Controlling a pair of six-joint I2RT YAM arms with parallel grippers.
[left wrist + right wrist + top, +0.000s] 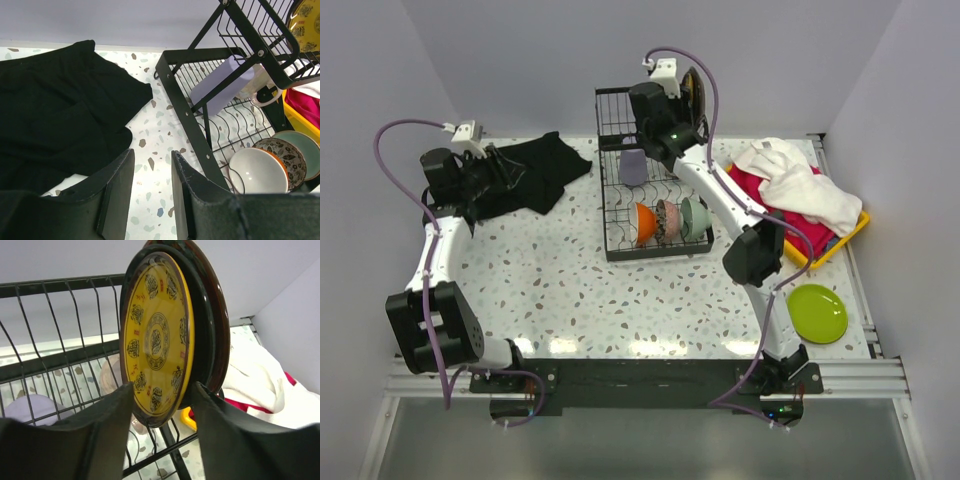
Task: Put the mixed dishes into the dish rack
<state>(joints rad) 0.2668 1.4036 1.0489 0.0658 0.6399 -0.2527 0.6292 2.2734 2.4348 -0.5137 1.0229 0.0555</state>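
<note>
The black wire dish rack (620, 245) stands at the table's back middle. On its lower grid stand an orange-outside bowl (644, 222), a patterned bowl (668, 220) and a pale green bowl (695, 217); a lavender mug (633, 167) lies behind them. My right gripper (162, 390) is letting go of a black plate with a yellow face (157, 335), standing upright on edge in the raised basket (60, 287). A lime green plate (817, 312) lies on the table at the front right. My left gripper (152, 165) is open and empty, well above the table left of the rack (182, 105).
A black cloth (525, 170) lies at the back left, under and beside my left gripper. A yellow tray (850, 235) with white and red cloths (790, 180) sits right of the rack. A pinkish mug (257, 85) lies by the lavender mug (220, 87).
</note>
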